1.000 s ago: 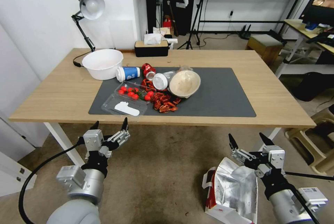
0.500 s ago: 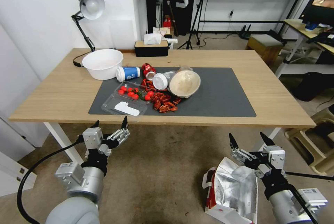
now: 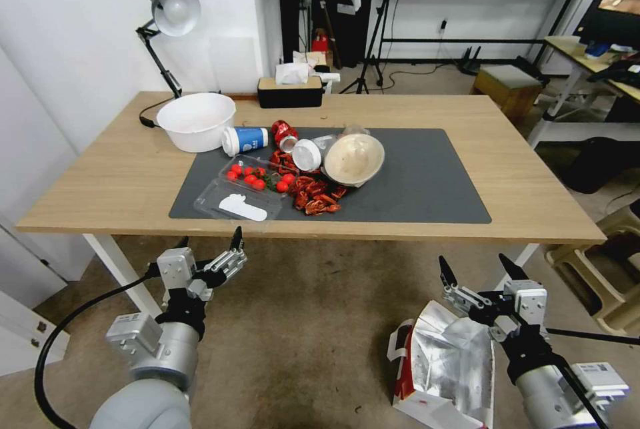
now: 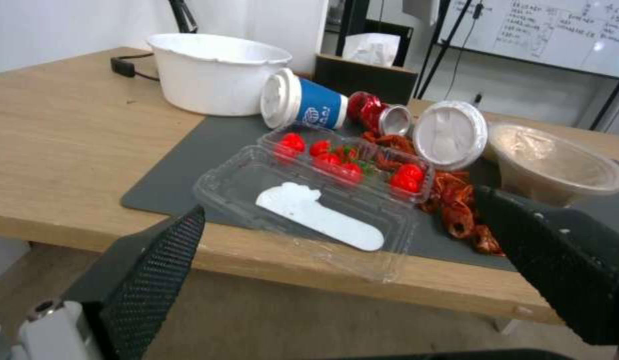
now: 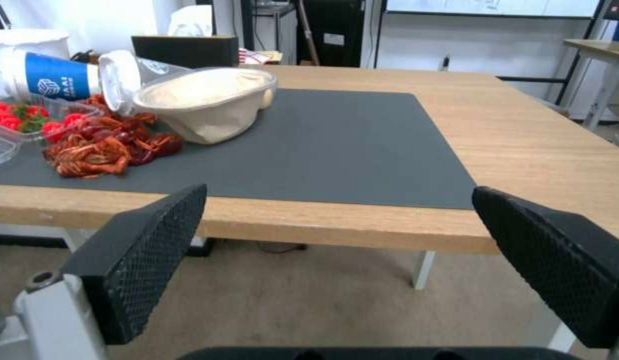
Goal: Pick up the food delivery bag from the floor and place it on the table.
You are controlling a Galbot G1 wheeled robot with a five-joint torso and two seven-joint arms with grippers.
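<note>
The food delivery bag (image 3: 443, 366) stands on the floor (image 3: 313, 342), in front of the table's near edge and toward the robot's right. Its mouth gapes upward to show the crumpled silver foil lining, and a white handle (image 3: 393, 342) droops along its left side above a red panel. The right gripper (image 3: 475, 268) hangs well above the bag, pointing at the table (image 3: 533, 196), with its jaws spread wide and nothing between them. In the right wrist view both black pads (image 5: 149, 250) frame bare floor and the table's edge.

The step in hand looks like the approach to the grasp, and the bag has not been lifted. To do it well, the right gripper would likely need to tilt down and close on a firm part, the folded top edge or a handle, since thin foil-lined paper may crumple or tear under a pinch in mid-wall.

The left gripper (image 3: 208, 242) is held just below the table's front edge, also wide open and empty. The dark grey mat (image 3: 427, 182) has free room at its right half, away from the crayfish (image 3: 317, 197), the paper bowl (image 3: 353, 159) and the tomato box (image 3: 257, 179).
</note>
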